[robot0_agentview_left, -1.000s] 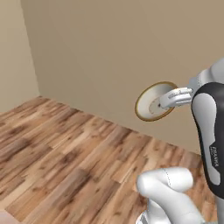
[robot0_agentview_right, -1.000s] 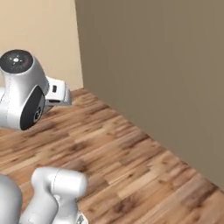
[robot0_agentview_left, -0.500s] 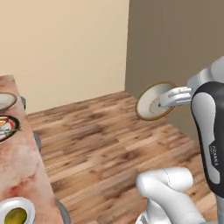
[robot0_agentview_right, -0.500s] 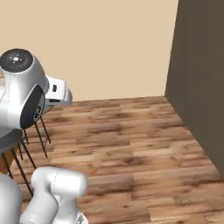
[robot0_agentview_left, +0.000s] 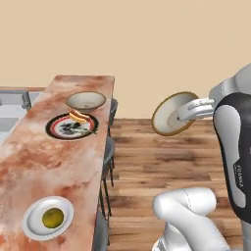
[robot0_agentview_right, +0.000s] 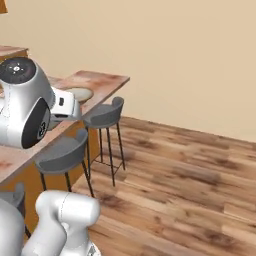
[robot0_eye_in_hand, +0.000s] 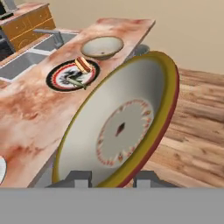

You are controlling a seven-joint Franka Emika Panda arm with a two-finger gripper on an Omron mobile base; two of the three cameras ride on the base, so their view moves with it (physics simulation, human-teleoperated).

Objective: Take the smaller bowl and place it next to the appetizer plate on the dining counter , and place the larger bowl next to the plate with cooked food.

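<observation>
On the table (robot0_agentview_left: 29, 162) at left sit a white plate (robot0_agentview_left: 47, 217) with a yellow-green blob, a dark-rimmed plate of food (robot0_agentview_left: 72, 126), then the larger bowl (robot0_agentview_left: 86, 100) just beyond. Right of the table, over the wood floor, the fingers (robot0_agentview_left: 192, 109) grasp the rim of the smaller bowl (robot0_agentview_left: 172, 113), tilted on edge: cream, olive-yellow rim, red dotted ring, dark centre spot.

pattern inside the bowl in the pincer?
The smaller bowl is cream inside, with a red dotted ring round a dark centre spot and an olive-yellow rim. Hand view shows it best.
</observation>
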